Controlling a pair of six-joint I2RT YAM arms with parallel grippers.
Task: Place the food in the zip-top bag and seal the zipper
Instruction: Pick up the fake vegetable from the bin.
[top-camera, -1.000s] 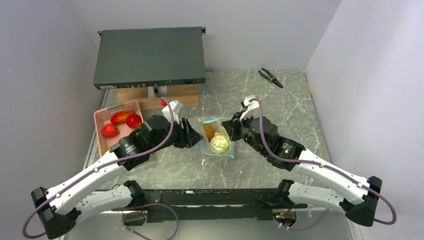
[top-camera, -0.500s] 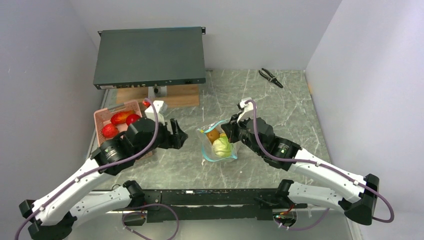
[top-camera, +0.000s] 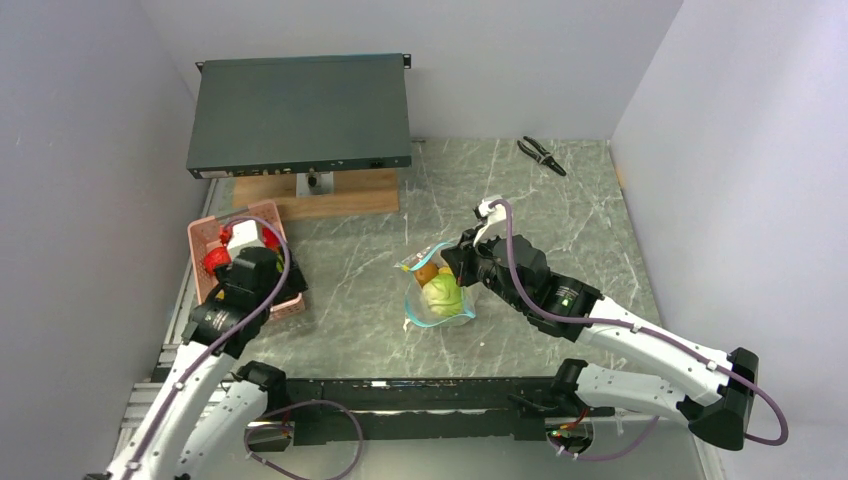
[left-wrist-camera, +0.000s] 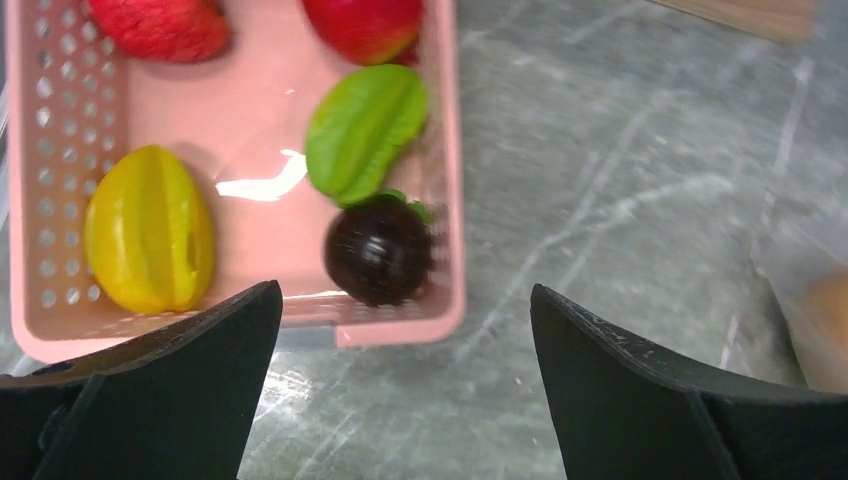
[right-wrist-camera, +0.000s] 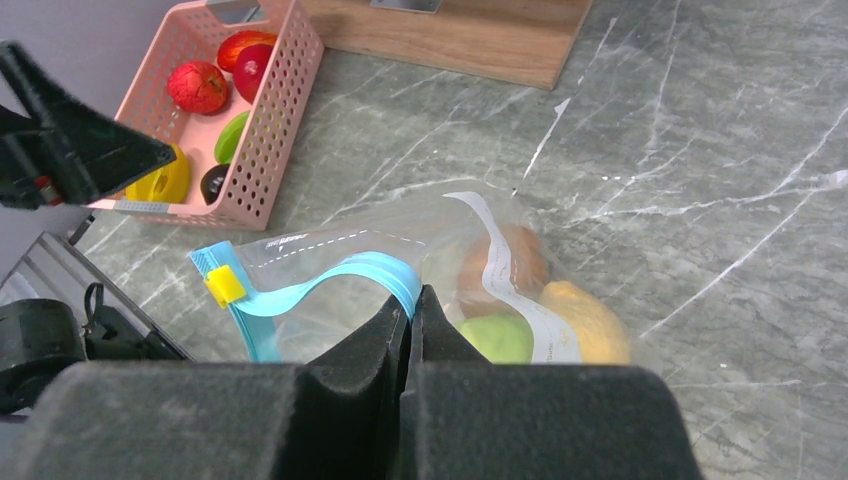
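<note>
Well, the pink basket (top-camera: 200, 230) sits at nine o'clock from the zip-top bag (top-camera: 440, 300), whose zipper (right-wrist-camera: 330, 280) the right gripper (right-wrist-camera: 412, 300) pinches tight. The left gripper (left-wrist-camera: 405, 330) hangs spread above the basket. I'd drop straight onto the dark purple fruit (left-wrist-camera: 378, 250) at five o'clock, right up against the wall.

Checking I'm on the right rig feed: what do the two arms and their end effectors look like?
Both the left arm and right arm have white links with black joints, and a purple cable loops along each. A white block sits near each wrist; a green light shows on the right arm. The left end effector and right end effector have black, wedge-shaped fingers.
</note>
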